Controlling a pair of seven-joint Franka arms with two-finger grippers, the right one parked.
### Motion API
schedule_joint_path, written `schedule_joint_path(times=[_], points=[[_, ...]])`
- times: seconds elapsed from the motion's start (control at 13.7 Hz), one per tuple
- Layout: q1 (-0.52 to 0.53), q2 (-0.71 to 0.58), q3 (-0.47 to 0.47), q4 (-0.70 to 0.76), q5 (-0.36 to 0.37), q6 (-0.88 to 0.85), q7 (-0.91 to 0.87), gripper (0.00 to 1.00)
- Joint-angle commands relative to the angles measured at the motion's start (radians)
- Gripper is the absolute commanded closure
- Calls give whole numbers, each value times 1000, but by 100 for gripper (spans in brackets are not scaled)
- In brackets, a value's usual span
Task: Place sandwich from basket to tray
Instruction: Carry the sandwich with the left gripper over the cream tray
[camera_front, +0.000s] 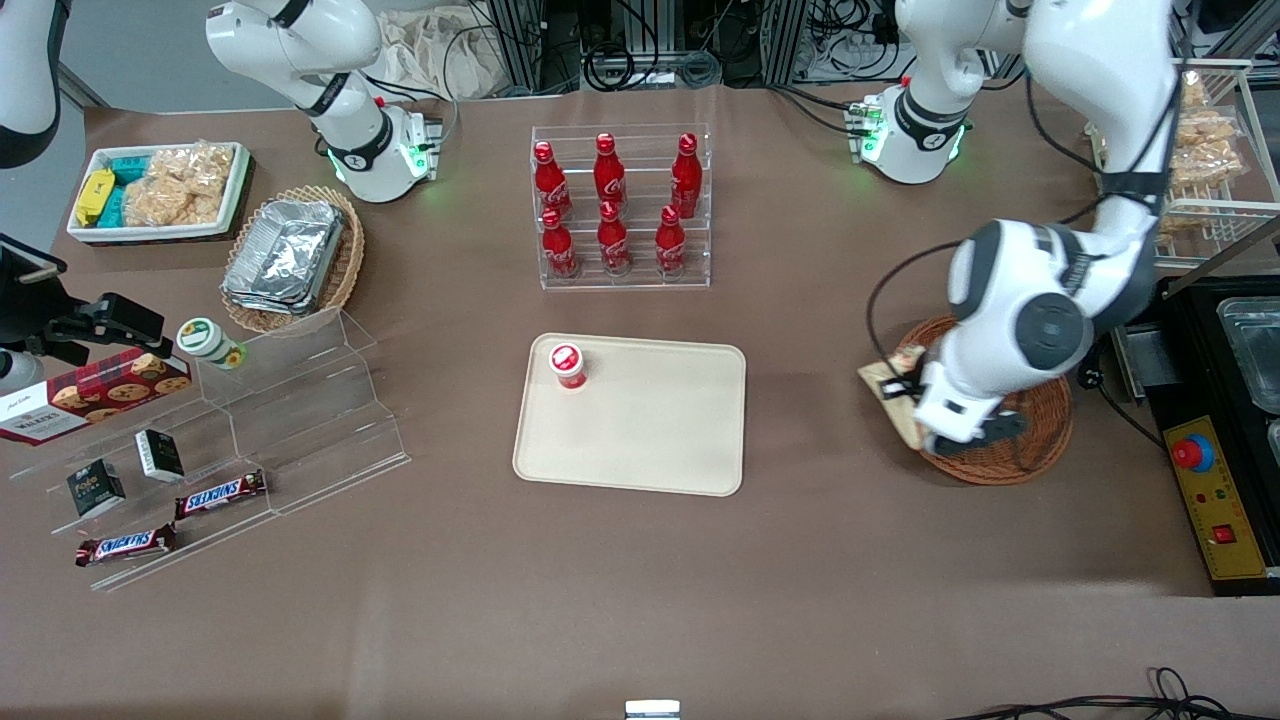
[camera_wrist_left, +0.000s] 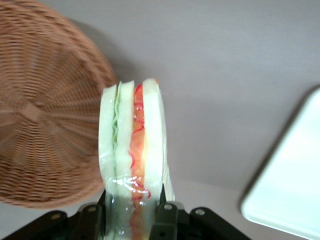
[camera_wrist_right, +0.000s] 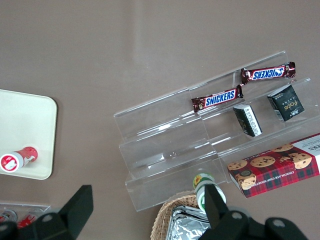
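Observation:
My left gripper (camera_front: 905, 390) hangs over the rim of the round reddish-brown basket (camera_front: 1040, 440), on the side facing the tray. It is shut on the sandwich (camera_wrist_left: 132, 150), a plastic-wrapped wedge of white bread with green and red-orange filling, squeezed between both black fingers (camera_wrist_left: 167, 212). In the front view the sandwich (camera_front: 893, 392) pokes out past the basket's edge, lifted above the table. The cream-beige tray (camera_front: 650, 440) lies at the table's middle, toward the parked arm's end from the basket; one rounded corner of the tray (camera_wrist_left: 290, 185) shows in the left wrist view. The basket (camera_wrist_left: 45, 120) looks bare inside.
A small red-capped cup (camera_front: 568, 365) stands on the tray's corner. A clear rack of red cola bottles (camera_front: 615, 205) stands farther from the front camera than the tray. A black control box with a red button (camera_front: 1195, 455) lies beside the basket. Acrylic snack steps (camera_front: 230, 440) sit toward the parked arm's end.

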Motion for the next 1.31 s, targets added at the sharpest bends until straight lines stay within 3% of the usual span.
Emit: schedule_joint_path(times=[0.0,0.29,0.73,0.95,1.09,1.24], points=[[-93,32,1,79,-11,-26,-80,64],[-193,113,-12,195,-51,-15,-152,63],[-319,287,-13,416,-50,-13,-194,65],[-325,336,-38,467,-33,-76,-96,68],[-334,339,-41,466,42,-180,-19,67],[-336,347,-42,466,58,-219,19,67]])
